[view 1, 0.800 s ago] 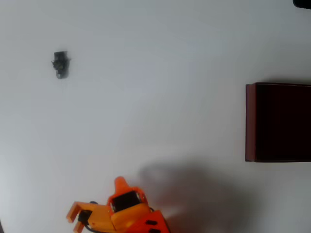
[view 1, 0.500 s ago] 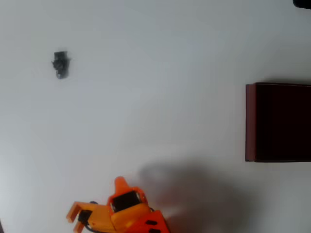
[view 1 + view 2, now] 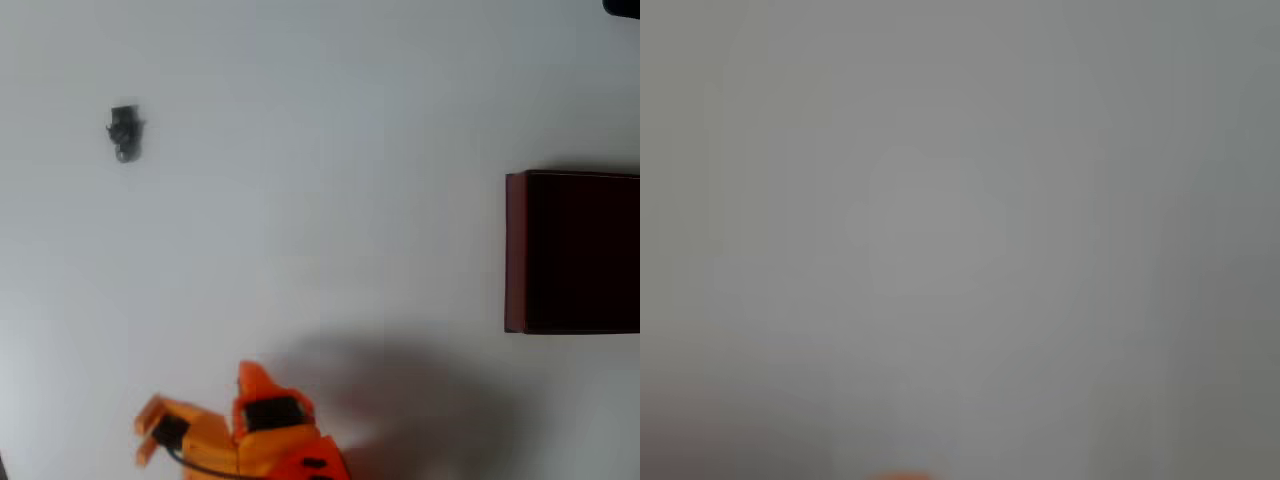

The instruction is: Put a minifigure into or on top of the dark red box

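Since nothing is held yet, the overhead view shows the orange gripper spread wide at the bottom edge, well apart from the minifigure lying upper left and the dark red box at the right edge. The wrist view is a grey blur of bare table, likely too close for focus.

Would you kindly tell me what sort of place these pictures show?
Probably a robot test bench: a bare white tabletop holding just a minifigure, a dark red box, and an orange arm's hand.

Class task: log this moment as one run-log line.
gripper: bottom edge, empty | minifigure: upper left, untouched | dark red box: right edge
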Available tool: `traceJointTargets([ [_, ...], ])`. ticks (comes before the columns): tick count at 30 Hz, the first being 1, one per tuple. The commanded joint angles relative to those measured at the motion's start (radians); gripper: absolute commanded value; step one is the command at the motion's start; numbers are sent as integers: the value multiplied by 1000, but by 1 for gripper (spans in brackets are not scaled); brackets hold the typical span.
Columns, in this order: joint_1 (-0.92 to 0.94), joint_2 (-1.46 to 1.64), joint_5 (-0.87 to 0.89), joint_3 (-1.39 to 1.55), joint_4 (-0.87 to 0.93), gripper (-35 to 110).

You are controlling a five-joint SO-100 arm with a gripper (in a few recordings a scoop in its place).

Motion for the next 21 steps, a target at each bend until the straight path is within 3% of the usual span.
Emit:
traceJointTargets([
  [1, 14, 8, 463, -48, -25, 11],
  [5, -46, -35, 910, -112, -35, 20],
  [7, -84, -110, 1031, -95, -166, 21],
  [9, -117, -287, 1147, -127, -276, 22],
  [11, -153, -560, 1279, -272, -276, 23],
  [15, -219, -1104, 1439, -698, -161, 23],
  [19, -267, -1359, 1583, -824, -301, 24],
  [21, -273, -1447, 1635, -897, -287, 24],
])
